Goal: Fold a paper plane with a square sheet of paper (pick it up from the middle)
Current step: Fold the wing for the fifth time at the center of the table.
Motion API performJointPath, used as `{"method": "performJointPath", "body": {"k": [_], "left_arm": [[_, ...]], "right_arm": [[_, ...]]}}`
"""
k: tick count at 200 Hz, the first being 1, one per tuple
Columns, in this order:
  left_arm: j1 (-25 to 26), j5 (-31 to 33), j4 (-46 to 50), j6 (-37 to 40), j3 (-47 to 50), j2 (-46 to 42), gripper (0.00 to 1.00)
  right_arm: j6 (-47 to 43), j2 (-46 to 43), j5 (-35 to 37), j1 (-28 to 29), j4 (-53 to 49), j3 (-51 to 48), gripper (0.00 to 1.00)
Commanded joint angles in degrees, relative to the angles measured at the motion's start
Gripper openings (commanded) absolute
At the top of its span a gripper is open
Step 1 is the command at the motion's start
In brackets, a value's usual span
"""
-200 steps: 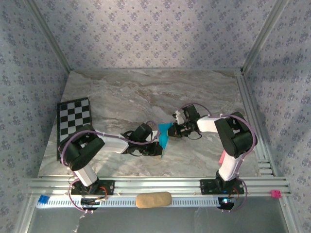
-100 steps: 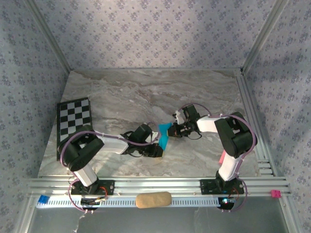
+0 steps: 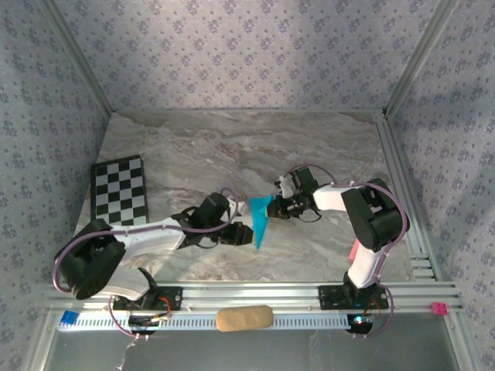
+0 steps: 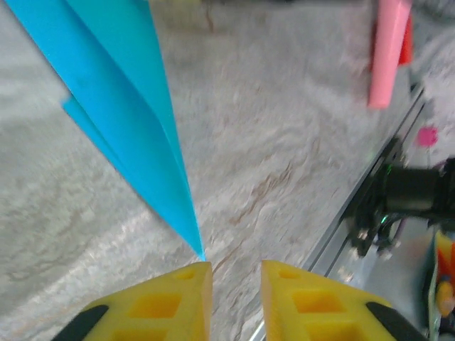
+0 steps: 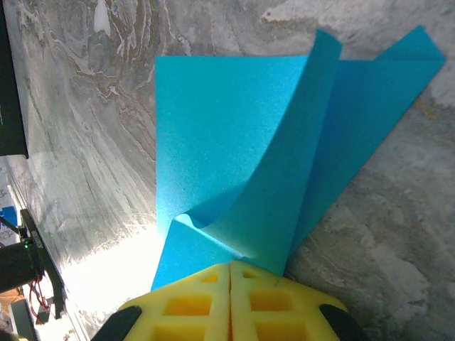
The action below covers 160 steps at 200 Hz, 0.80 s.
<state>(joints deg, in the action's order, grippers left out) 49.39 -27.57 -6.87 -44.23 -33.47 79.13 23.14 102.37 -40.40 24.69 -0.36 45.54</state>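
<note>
mid-table, the turquoise paper plane (image 3: 260, 222) lies on the marble table (image 3: 193, 154) between the two arms. its long axis runs from a broad end by the right gripper (image 3: 276, 207) down to a sharp tip aimed at the near edge. the right gripper is pinched tight on that broad end, its yellow fingers (image 5: 192, 309) pressed together and the folded layers fanning out ahead of them. the left gripper (image 3: 242, 232) sits just beside the narrow half, on its left, jaws a narrow slot apart and holding nothing. seen from its wrist, the tip ends just short of the left-hand pad, a little off the gap. the left arm looks nearer the tip. a pinch there would seem to need a small sideways shift to line slot and tip.
</note>
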Motion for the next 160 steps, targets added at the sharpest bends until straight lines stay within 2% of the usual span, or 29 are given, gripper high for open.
{"method": "performJointPath", "body": {"k": [1, 55, 95, 121, 160], "left_arm": [[-1.54, 1.41, -0.96, -0.56, -3.72, 0.07, 0.19], [-0.26, -2.9, -4.11, -2.21, -12.9, 14.46, 0.1], [0.06, 0.9, -6.49, -3.84, -15.01, 20.88, 0.09], [0.04, 2.25, -4.14, -2.79, -17.19, 23.83, 0.1], [0.14, 4.59, -2.62, -2.78, -15.9, 24.5, 0.1]], "right_arm": [[0.18, 3.19, 5.87, 2.13, -0.17, -1.12, 0.08], [0.77, 3.46, 5.47, 2.15, 0.44, -1.0, 0.08], [0.95, 3.46, 5.1, 2.25, 0.8, -1.01, 0.08], [1.03, 3.28, 5.14, 2.26, 0.78, -1.24, 0.08], [0.95, 3.47, 5.03, 2.21, 0.8, -1.17, 0.08]]}}
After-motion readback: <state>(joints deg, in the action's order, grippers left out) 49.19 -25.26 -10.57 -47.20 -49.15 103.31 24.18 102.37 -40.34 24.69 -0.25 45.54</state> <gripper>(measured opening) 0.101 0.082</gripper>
